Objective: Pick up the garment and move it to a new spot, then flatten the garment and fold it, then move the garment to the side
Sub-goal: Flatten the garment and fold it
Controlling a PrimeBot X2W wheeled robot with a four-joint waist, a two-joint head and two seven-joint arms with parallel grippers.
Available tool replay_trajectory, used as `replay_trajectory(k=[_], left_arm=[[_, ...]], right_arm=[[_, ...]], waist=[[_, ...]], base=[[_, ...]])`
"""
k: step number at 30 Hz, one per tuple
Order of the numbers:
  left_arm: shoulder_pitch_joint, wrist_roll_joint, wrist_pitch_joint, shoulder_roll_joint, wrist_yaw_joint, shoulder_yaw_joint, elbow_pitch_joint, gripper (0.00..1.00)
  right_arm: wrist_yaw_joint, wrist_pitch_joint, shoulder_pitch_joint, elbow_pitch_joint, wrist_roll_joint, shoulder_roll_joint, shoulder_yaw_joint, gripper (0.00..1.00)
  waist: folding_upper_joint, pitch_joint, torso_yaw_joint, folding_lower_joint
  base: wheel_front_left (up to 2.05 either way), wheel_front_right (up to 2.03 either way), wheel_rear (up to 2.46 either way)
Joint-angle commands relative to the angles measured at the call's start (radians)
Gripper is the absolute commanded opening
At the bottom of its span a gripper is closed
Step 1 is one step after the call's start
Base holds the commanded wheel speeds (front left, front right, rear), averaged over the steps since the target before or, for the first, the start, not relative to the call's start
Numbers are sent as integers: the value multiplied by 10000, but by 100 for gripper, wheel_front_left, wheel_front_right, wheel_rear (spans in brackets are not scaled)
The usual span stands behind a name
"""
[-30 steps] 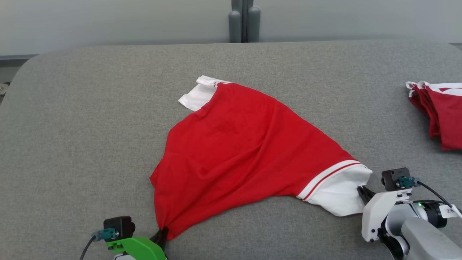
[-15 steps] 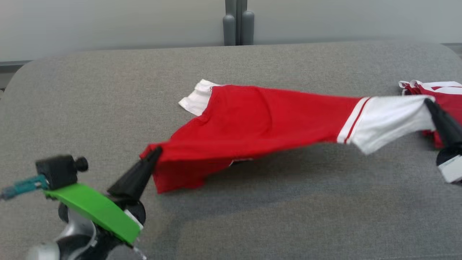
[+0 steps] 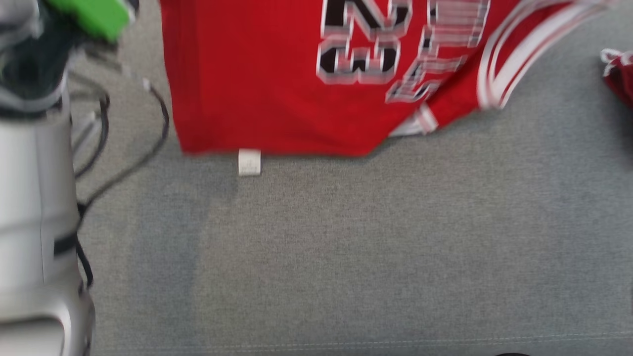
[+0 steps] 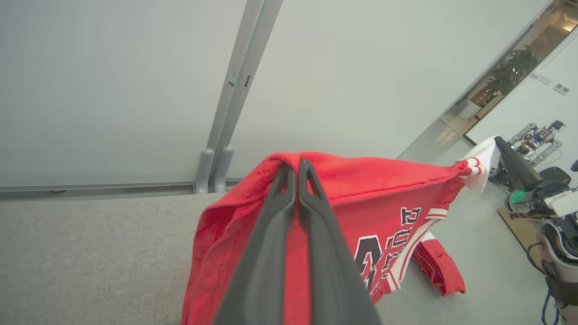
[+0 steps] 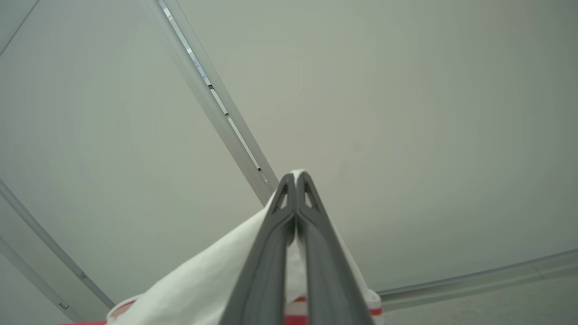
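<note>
left gripper (image 4: 297, 163): pinching garment (image 4: 388, 189) red edge | right gripper (image 5: 295, 177): pinching white sleeve (image 5: 203, 280) | garment apparently hangs between

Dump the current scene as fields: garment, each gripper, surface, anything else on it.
garment: red jersey, white sleeves, black lettering, hanging spread between both grippers
left gripper: shut on the jersey's red edge
right gripper: shut on a white sleeve
hem: low over the grey surface; cannot tell whether it touches
white label: dangles below the hem
second garment: red and white, lying on the surface to the robot's right
image quality: head view blurred
</note>
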Motion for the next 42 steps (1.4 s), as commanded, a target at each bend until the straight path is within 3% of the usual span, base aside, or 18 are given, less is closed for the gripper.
replay_trajectory(k=[1,4,5,6,9,12,14,15,16,17,19,23,25,30,42], left_arm=[[-1093,475,-457,-149,-47,-104,901,0],[-2946,1393,-1745,-346,-195,-295,2859,0],[-4061,2047,-2906,-362,-357,-425,3836,0],[-4578,2378,-3711,-419,-447,-425,4261,0],[-5644,2803,-5843,-611,-789,-611,5312,0],[-6129,2576,-7508,-712,-943,-807,6144,0],[-5899,2523,-8276,-449,-948,-1719,6247,0],[-5899,2523,-8276,-449,-948,-1719,6247,0],[-5217,2230,-8953,-69,-945,-2838,6279,0],[-5217,2230,-8953,-69,-945,-2838,6279,0],[-4421,1674,-9318,327,-947,-3792,6286,0],[-2402,467,-9737,1426,-936,-5359,6003,0],[-1504,104,-9862,1820,-938,-5855,5871,0],[788,-621,-9935,2338,-937,-5847,5277,0],[6189,-48,-9920,2231,-939,-5430,4134,0]], right_arm=[[3,-209,-1281,758,-863,668,-338,0],[3,-1301,-3640,2481,-2839,2091,-1136,0],[6,-2274,-5094,3369,-3667,2940,-1764,0],[3,-2794,-5765,3693,-3837,3194,-1989,0],[1,-4094,-7033,4642,-3823,3480,-2066,0],[1,-4613,-7543,5288,-2811,3586,-706,0],[1,-4787,-7171,5241,-2295,3537,223,0],[1,-4787,-7171,5241,-2295,3537,223,0],[-2,-4865,-6354,5085,-1878,3482,903,0],[-2,-4865,-6354,5085,-1878,3482,903,0],[1,-4906,-5222,4708,-1602,3550,1618,0],[1,-4903,-2097,3554,-839,3442,2485,0],[1,-4904,-563,3005,-496,3037,2873,0],[1,-4901,2819,1729,726,2306,3474,0],[1,-4901,7702,260,1483,841,4226,0]], waist=[[0,1473,329,-1],[0,1990,157,-1],[0,2316,9,-1],[0,2467,-50,-1],[0,2791,-269,-1],[0,2944,-402,-1],[0,2938,-514,-1],[0,2938,-514,-1],[0,2821,-603,-1],[0,2821,-603,-1],[0,2615,-699,-1],[0,2137,-902,-1],[0,1902,-920,-1],[0,990,-941,-1],[0,-1297,-1096,-1]], base=[[0,0,0],[0,0,0],[0,0,0],[0,0,0],[0,0,0],[0,0,0],[0,0,0],[0,0,0],[0,0,0],[0,0,0],[0,0,0],[0,0,0],[0,0,0],[0,0,0],[0,0,0]])
